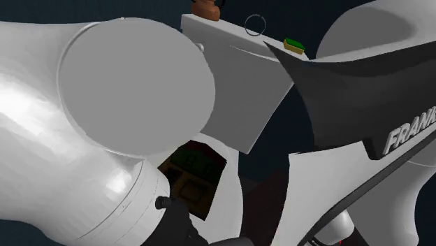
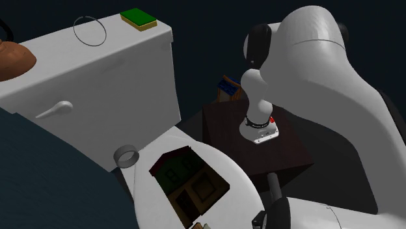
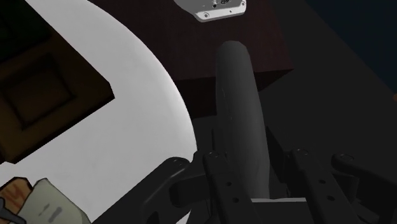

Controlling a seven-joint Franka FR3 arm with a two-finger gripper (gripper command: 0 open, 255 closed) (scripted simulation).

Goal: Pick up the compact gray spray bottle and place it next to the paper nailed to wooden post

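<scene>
Black links of the tool (image 3: 261, 191) are seen in the wrist view, and from among them a dark grey, round-ended spray bottle (image 3: 238, 108) is seen rising. Whether the tool is closed on the bottle or merely set around it cannot be told. Just beside the tool a white toilet lid (image 3: 146, 121) is shown, with a dark, square-cornered patch (image 3: 44, 83) drawn in it. Against the white of the lid, near the tool, a paper on a wooden post (image 3: 46, 202) is seen. Beyond the bottle's tip the dark brown stand (image 3: 280, 44) and the arm's base (image 3: 219, 7) are found. In the second exterior view the white tank (image 2: 117, 84) is shown behind the lid. A green sponge (image 2: 138, 18) and a thin wire ring (image 2: 90, 30) are set apart on its top, and a brown thing (image 2: 13, 60) is seen at that view's left edge. A grey ring (image 2: 127, 157) is placed between tank and lid.
</scene>
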